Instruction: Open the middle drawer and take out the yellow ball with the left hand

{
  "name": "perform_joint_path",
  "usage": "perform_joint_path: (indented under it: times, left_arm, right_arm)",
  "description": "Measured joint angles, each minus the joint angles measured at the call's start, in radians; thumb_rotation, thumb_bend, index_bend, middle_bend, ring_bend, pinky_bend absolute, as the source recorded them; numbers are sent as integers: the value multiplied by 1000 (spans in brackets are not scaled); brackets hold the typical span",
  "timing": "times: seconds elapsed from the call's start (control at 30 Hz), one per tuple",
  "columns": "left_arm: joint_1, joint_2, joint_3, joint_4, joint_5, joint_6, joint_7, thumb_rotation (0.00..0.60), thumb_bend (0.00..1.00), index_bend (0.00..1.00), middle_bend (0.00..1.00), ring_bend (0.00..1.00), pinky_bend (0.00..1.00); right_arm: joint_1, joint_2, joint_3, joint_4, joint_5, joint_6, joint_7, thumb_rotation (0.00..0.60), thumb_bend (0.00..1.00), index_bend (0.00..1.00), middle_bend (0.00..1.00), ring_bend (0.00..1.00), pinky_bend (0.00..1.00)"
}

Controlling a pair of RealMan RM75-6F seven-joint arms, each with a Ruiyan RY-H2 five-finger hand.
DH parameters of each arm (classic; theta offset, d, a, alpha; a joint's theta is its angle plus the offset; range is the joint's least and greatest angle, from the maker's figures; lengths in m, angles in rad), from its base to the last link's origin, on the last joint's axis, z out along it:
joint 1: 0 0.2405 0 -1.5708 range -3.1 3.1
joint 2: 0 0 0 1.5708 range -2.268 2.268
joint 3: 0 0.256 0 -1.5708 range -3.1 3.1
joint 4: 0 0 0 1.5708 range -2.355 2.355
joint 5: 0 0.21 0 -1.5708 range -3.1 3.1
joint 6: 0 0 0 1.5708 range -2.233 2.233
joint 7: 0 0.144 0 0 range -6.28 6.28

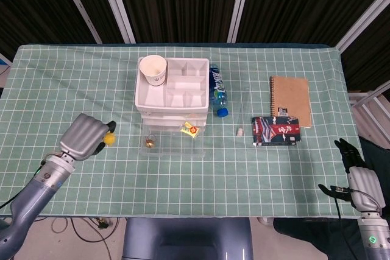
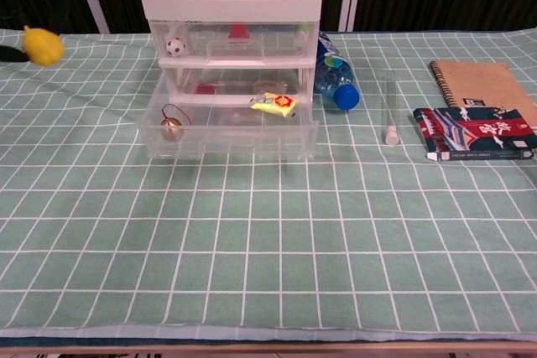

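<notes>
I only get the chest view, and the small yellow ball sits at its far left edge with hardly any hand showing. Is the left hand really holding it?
Observer: Yes. The head view shows the left hand gripping the yellow ball at its fingertips, out to the left of the white-topped clear drawer unit.
Operator: Is it over the table?
Observer: Yes, over the green checked tablecloth, inside its left edge.
Operator: And the right hand?
Observer: The right hand is at the table's right edge, away from everything. Nothing shows in it.
</notes>
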Motion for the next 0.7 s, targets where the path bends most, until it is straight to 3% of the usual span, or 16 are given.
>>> perform_joint_path:
  times: [0.17, 0.33, 0.53, 0.7]
  left_arm:
    - [51, -59, 29, 85, 5, -9, -26, 600, 372, 556, 1000, 1000, 1000]
    - [91, -180, 35, 185, -11, -17, -19, 600, 373, 556, 1000, 1000, 1000]
    - [119, -328, 28, 296, -32, -25, 49, 600, 373, 551, 1000, 1000, 1000]
    - [128, -400, 22, 338, -63, -44, 122, 600, 358, 542, 1000, 1000, 1000]
  right_arm:
    - [-1, -1, -2, -3, -4, 3, -6, 600, 49, 0, 0, 0, 221]
    - [-1, -1, -1, -2, -2, 2, -4, 600, 50, 0, 0, 0, 221]
    - [0, 1, 0, -1, 0, 0, 2, 600, 50, 0, 0, 0, 221]
    - [0, 2, 1, -1, 3, -3, 8, 600, 50, 0, 0, 0, 221]
